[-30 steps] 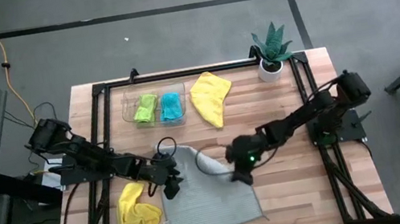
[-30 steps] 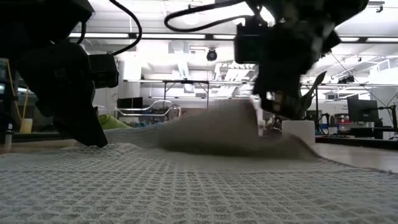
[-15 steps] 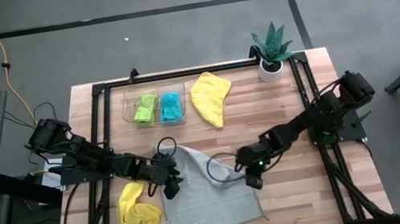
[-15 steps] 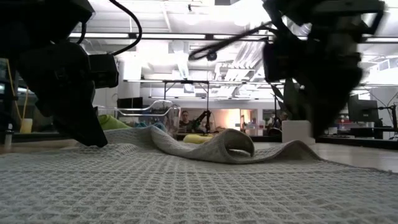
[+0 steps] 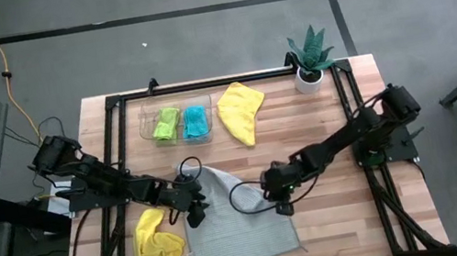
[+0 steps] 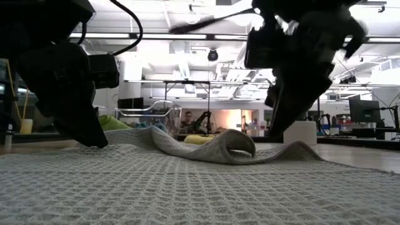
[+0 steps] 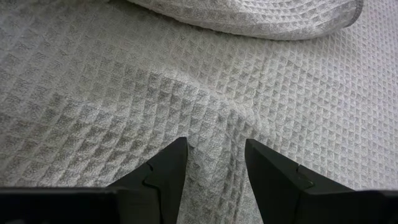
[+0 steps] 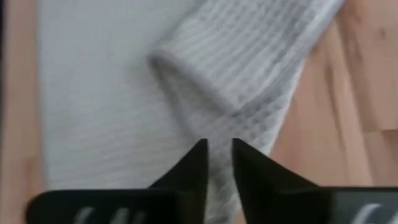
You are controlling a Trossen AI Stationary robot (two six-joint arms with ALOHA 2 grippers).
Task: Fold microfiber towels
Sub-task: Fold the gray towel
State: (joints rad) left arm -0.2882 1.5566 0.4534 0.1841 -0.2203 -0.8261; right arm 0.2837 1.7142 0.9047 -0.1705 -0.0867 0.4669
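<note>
A light grey waffle-weave towel (image 5: 236,229) lies spread on the table's near middle. Its far right corner (image 6: 225,147) is folded over onto it in a loose roll (image 8: 249,62). My left gripper (image 5: 194,214) stands at the towel's left edge, its fingers down in the cloth (image 7: 249,81). My right gripper (image 5: 283,207) hangs over the towel's right edge, just short of the folded corner. Its fingers (image 8: 217,152) stand a narrow gap apart with nothing between them. Two yellow towels lie crumpled, one left of the grey one (image 5: 156,238), one at the far middle (image 5: 242,112). My left gripper has its two fingers (image 7: 168,168) set into the grey towel near its left edge, with a raised pucker of cloth (image 7: 214,140) between them. The fingers slant down from the table's left. Creases run out from the pucker, and the towel stays flat on the table.
A clear tray (image 5: 152,113) at the far left holds a lime green towel (image 5: 166,122) and a teal-blue towel (image 5: 197,121). A potted plant (image 5: 310,58) stands at the far right corner. Bare wood lies right of the grey towel.
A second ago the towel's far right corner was raised at my right gripper. It has dropped and now lies folded over on the towel. My right gripper swung a little toward the table's right edge, came back to the towel's right edge and rolled its wrist.
</note>
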